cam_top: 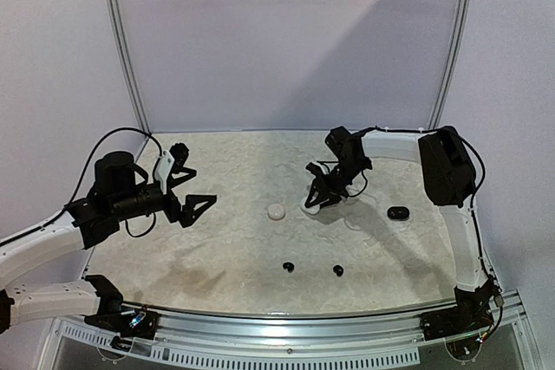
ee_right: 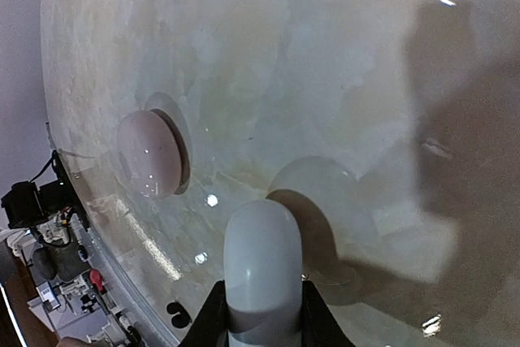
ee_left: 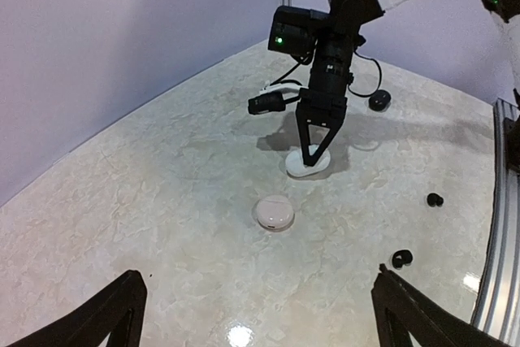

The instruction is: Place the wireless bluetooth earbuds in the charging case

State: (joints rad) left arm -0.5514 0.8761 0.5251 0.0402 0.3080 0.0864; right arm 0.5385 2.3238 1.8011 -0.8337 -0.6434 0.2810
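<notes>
Centrally, smooth white pebble case (ee_right: 262,258) in right gripper (ee_right: 262,318), glossy marbled tabletop (ee_right: 325,79)

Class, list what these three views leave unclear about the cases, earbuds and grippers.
- Top view: the right gripper covers most of the white case it holds; open or closed is hidden.
- Black case: too small in the top and left wrist views to judge its lid.
- Left wrist view: the bottom edge cuts off the fingers of the left gripper.

2 black earbuds (cam_top: 288,266) lie apart up front; white case (cam_top: 276,211) shut flat behind; second white case (ee_left: 318,167) gripped.
</notes>
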